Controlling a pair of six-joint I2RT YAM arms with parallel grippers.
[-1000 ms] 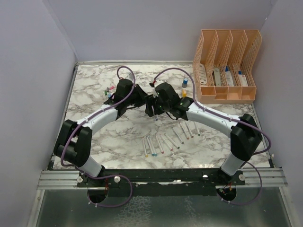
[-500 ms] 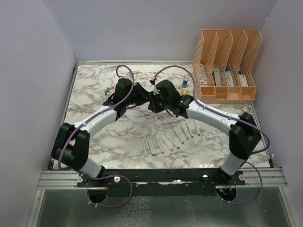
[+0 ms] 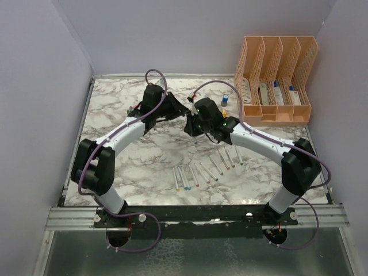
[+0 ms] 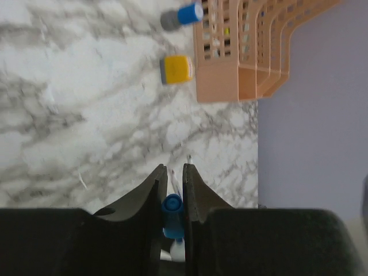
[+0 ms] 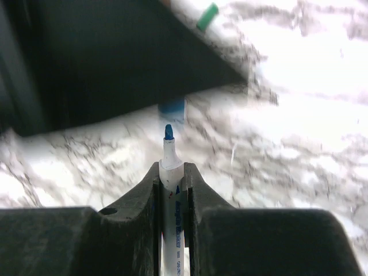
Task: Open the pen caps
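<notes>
Since a second earlier the two tools had stayed close together. The left tool [image 4: 171, 172] had stayed near the centre of the overhead view and was clamped on a blue cap [image 4: 172, 214]. The right tool [image 5: 171, 172] gripped a white pen [image 5: 171, 198] with its blue tip bare, above the bench [image 3: 149, 155] at upper centre. More pens [image 3: 204, 169] lay in a row at lower centre, and loose caps [image 3: 132, 110] at upper left. A blue bottle [image 4: 182, 14] and a yellow bottle [image 4: 176, 69] stood beside the peach organiser [image 4: 241, 57]. The left arm [image 5: 86, 63] blocked the upper left of the right wrist view.
</notes>
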